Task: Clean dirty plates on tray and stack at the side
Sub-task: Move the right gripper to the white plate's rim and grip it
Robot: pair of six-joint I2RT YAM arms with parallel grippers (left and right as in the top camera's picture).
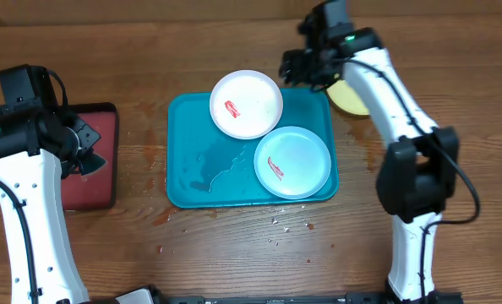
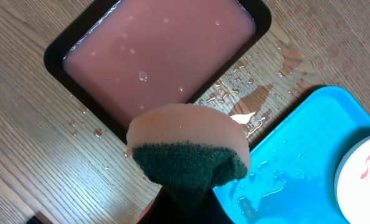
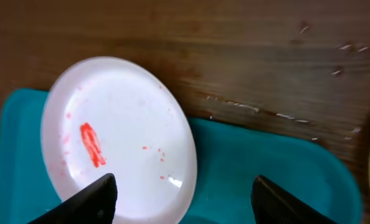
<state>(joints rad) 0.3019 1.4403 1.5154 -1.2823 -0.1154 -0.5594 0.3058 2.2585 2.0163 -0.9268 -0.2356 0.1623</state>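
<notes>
Wooden table [image 1: 234, 253], wet in spots. With the right claw [image 3: 185, 185] open and empty, the smeared white plate [image 3: 119, 137] lies just to its left on the turquoise tray [image 3: 266, 162]. The left claw [image 1: 86, 152], clamped on a sponge [image 2: 188, 134], is farther off.

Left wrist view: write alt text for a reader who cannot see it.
A peach sponge with a dark green scouring face hangs over the wet wooden table, between a black-rimmed tray of pinkish liquid and the turquoise tray. A red-smeared white plate peeks in at right.
</notes>
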